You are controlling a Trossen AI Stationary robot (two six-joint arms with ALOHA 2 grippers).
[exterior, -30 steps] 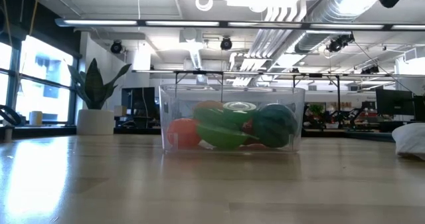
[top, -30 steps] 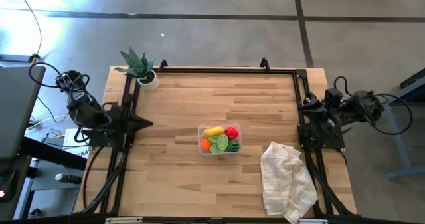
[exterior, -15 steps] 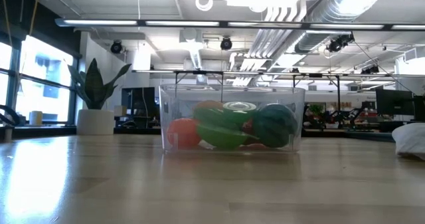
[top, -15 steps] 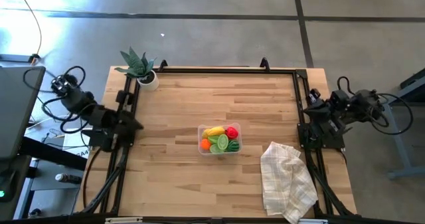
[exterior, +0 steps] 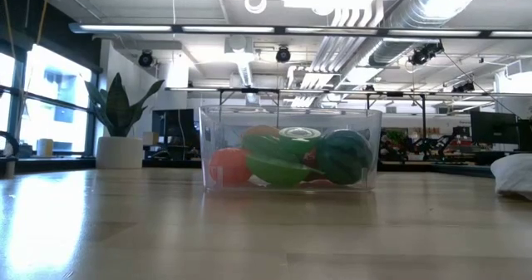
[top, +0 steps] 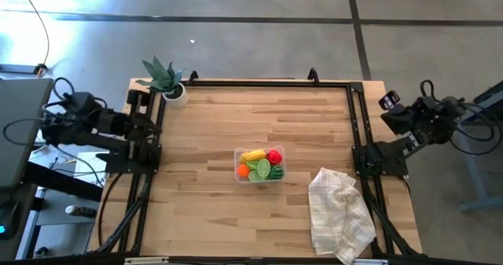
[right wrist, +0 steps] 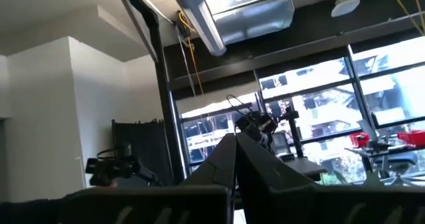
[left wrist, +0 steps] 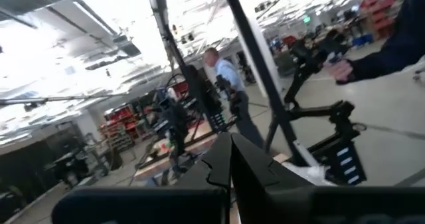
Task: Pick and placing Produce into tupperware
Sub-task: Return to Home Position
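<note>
Now, park the left gripper (left wrist: 230,159), pinched together and empty, above the left edge of the table (top: 236,115); likewise the right gripper (right wrist: 235,154), also pinched together and empty, off the right edge. Fold slowly, clear of the frame rails (top: 259,82). Leave alone the tupperware (top: 284,171) mid-table, holding the produce (top: 259,166), near the white cloth (top: 338,210). Farther off, avoid the potted plant (top: 165,80).
</note>
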